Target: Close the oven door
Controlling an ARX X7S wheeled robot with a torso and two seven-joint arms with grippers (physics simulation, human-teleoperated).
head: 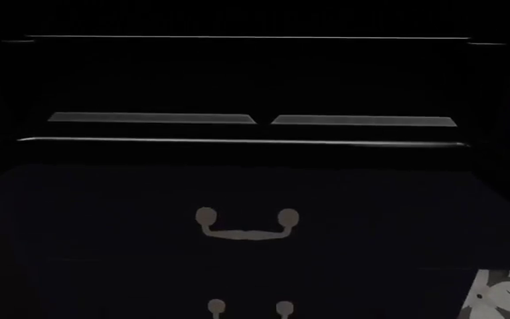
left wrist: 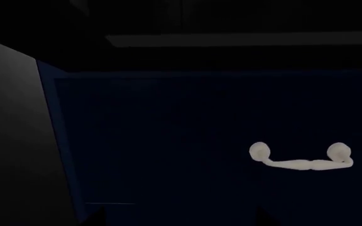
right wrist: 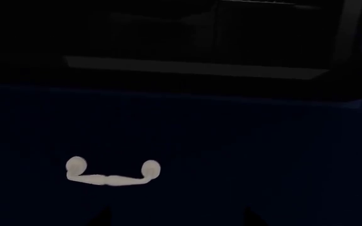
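Note:
The scene is very dark. A wide navy drawer front below the oven fills both wrist views, and its outer face (right wrist: 231,141) is turned toward my grippers. The black oven cavity shows above its upper edge, so the door stands open; by how much I cannot tell. The drawer's white curved handle (left wrist: 301,160) (right wrist: 111,173) hangs just beyond the fingertips. The head view shows the drawer (head: 370,212) below the cavity, with the handle (head: 246,226) dim grey. My left gripper (left wrist: 181,221) and right gripper (right wrist: 177,220) are open, fingertips wide apart, holding nothing.
Oven racks (head: 153,118) (right wrist: 193,67) lie inside the cavity. A second, smaller handle (head: 246,307) shows below the first, on another drawer. A grey surface (left wrist: 11,141) lies past the drawer's left edge. Patterned floor (head: 507,292) shows at the lower right.

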